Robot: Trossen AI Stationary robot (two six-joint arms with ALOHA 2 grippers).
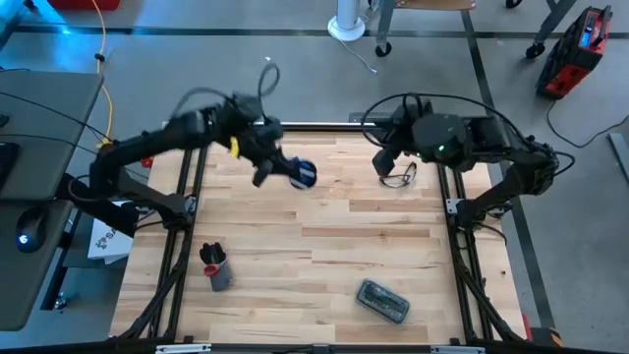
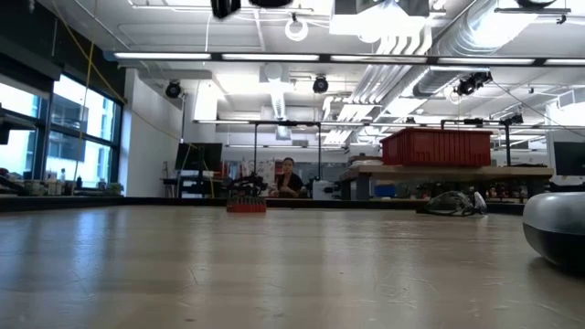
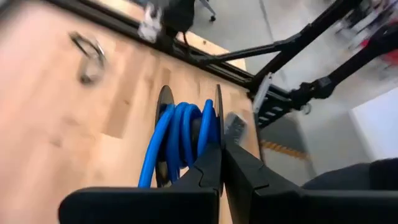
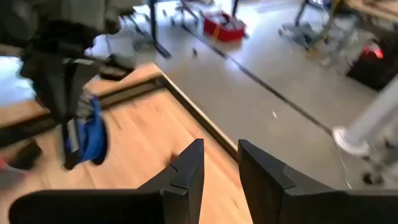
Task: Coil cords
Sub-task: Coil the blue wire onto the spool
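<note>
A small black reel [image 1: 300, 174] wound with blue cord [image 3: 183, 134] is held by my left gripper [image 1: 267, 173] over the far middle of the table. The gripper is shut on it. The reel and left gripper also show in the right wrist view [image 4: 87, 137]. My right gripper [image 1: 381, 164] is over the table's far right part, open and empty [image 4: 217, 152], right of the reel. The reel does not show in the low view. My left gripper pinches one of the reel's two black side discs [image 3: 219, 121] at its rim between the two fingers [image 3: 208, 168]. The cord windings lie beside one finger. The reel stands on edge in the hold, clear of the table top.
Thin dark-framed glasses [image 1: 401, 177] lie just below my right gripper. A grey case [image 1: 381, 300] lies near the front right; it also shows in the low view [image 2: 558, 228]. A dark and grey object [image 1: 214, 267] sits front left. A yellow cable [image 1: 103, 59] runs off the table's left.
</note>
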